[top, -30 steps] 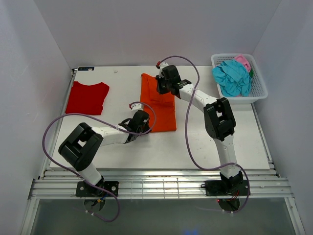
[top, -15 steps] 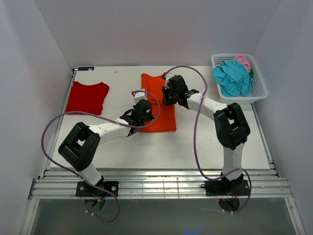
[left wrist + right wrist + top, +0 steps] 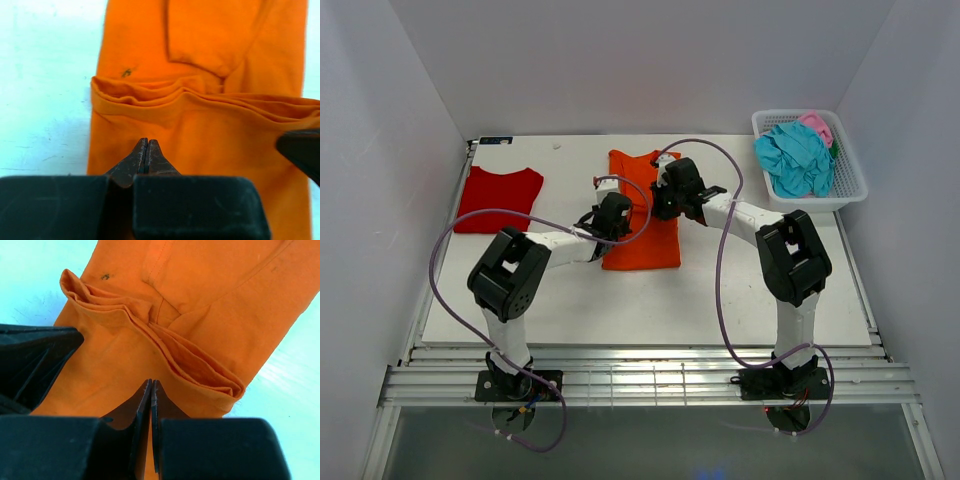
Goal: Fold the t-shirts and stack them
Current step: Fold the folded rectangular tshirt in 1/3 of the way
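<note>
An orange t-shirt (image 3: pixel 642 250) lies flat in the middle of the table, with a bunched ridge of cloth (image 3: pixel 200 97) running across it. My left gripper (image 3: pixel 614 213) sits over its left side and my right gripper (image 3: pixel 666 196) over its right side. They are side by side on the near side of the ridge. In the left wrist view the left gripper (image 3: pixel 146 141) is shut just above the orange cloth (image 3: pixel 200 45). The right gripper (image 3: pixel 151 383) is shut the same way over the orange cloth (image 3: pixel 225 295). No cloth shows between either pair of tips. A red t-shirt (image 3: pixel 500 198) lies folded at the far left.
A white lattice basket (image 3: pixel 850 187) stands at the back right with a teal t-shirt (image 3: pixel 795 158) and a pink one (image 3: pixel 817 124) heaped in it. The white table board (image 3: pixel 620 305) ends near the metal rails in front. White walls close in on both sides.
The left gripper has moved from the shirt's near left corner up to its middle. The right gripper has come down from the collar end toward the middle. Both stayed shut.
</note>
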You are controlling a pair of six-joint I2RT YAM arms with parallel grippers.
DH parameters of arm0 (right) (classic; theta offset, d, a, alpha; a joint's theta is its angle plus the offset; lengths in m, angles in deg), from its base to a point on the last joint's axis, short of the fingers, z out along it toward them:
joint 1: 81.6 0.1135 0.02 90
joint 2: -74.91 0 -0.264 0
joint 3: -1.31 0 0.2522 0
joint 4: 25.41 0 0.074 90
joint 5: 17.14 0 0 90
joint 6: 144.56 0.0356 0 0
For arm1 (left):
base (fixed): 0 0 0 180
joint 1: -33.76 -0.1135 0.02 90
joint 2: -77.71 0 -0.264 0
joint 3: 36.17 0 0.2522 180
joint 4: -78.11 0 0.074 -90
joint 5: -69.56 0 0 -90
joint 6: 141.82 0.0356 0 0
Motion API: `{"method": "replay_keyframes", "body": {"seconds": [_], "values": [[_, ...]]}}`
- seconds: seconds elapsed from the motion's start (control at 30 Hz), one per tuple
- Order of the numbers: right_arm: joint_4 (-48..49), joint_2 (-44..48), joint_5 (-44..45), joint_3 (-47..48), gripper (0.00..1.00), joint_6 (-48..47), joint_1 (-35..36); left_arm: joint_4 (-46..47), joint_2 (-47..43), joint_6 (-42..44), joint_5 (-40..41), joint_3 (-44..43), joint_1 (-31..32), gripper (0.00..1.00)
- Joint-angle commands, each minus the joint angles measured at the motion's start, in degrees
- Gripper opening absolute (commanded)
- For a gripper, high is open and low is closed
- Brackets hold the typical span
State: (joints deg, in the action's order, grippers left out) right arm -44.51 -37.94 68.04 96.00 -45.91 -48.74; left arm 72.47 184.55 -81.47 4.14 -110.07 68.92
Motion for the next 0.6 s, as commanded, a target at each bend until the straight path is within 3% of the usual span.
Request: {"method": "replay_keyframes", "body": {"seconds": [0.0,0.57], "values": [[2.2,0.9,-0.7,-0.2,0.08,0.2,0.1,0.7,-0.4,1.1,-0.6,-2.1,-1.1,0.0],[0.2,-3.9,1.4,2.8,0.08,0.0,-0.2,1.0,5.3,2.3,-3.4,-6.4,-4.7,0.0]]}}
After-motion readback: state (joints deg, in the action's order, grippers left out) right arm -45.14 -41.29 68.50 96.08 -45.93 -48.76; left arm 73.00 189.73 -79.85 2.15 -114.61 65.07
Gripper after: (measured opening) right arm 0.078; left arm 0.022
